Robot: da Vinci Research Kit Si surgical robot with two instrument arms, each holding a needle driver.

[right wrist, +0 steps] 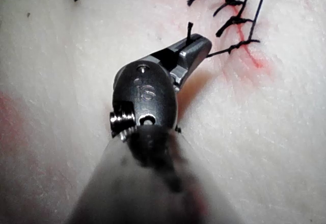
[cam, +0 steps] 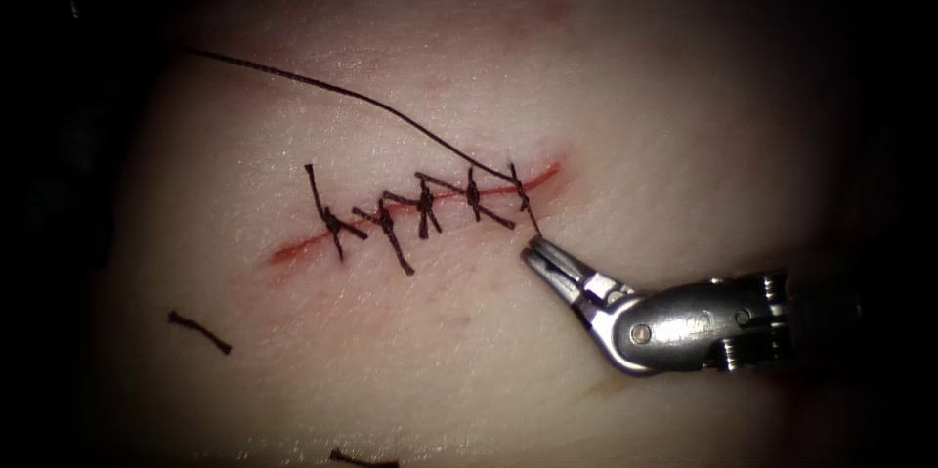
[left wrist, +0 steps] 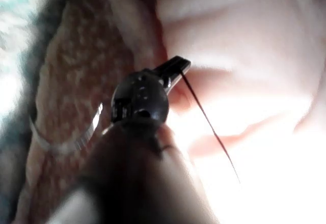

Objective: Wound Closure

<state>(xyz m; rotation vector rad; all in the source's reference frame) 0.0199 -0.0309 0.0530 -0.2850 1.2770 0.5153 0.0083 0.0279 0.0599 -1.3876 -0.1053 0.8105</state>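
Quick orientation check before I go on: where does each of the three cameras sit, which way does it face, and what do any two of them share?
Endoscope: above and in front, facing the stitched cut in the tissue; the right tool enters from the right.
Left wrist: rides on the left arm, looking along its shaft at the left tool, shut on the thread.
Right wrist: rides on the right arm, looking along its shaft at the right tool, holding a short thread tail.
Shared: endoscope and right wrist both show the stitches.

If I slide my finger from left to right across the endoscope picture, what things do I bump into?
Cut end of thread lying loose on the tissue → stitches across the cut → right tool, holding a short thread end of the rightmost stitch.
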